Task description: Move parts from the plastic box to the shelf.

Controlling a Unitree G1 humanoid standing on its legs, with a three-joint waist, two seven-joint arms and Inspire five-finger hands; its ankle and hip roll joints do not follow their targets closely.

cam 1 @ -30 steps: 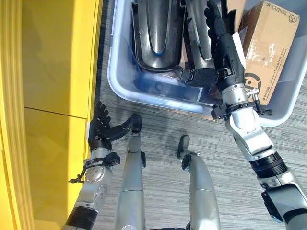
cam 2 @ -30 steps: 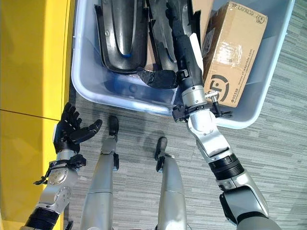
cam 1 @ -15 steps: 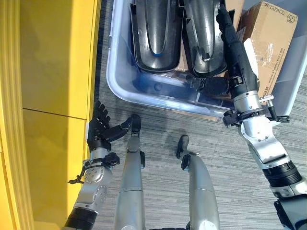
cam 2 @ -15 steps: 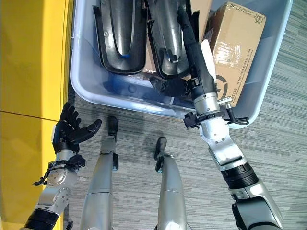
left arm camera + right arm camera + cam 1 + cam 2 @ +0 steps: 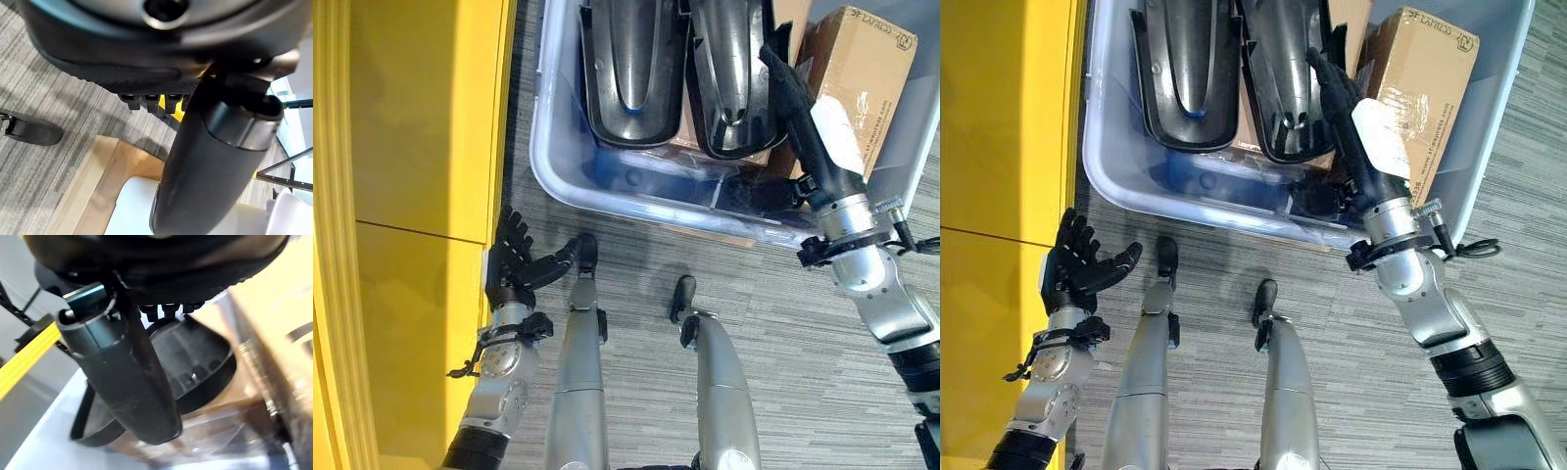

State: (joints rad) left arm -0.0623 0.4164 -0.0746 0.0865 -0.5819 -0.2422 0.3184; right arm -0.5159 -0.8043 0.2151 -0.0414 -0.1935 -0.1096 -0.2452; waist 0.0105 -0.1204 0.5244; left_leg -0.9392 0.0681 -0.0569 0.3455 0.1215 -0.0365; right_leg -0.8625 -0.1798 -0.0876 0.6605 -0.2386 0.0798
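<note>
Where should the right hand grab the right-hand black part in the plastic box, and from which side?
Probably by its long right edge, coming from above on the cardboard-box side. The right black part lies lengthwise, hump up, beside the left black part in the plastic box; the smooth hump offers little purchase, the thin rim does. The right hand is already at that edge, next to the cardboard box.

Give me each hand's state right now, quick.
Left hand: open, fingers spread, holding nothing, beside the yellow shelf.
Right hand: open, fingers straight, reaching into the plastic box over a dark part, holding nothing.
</note>
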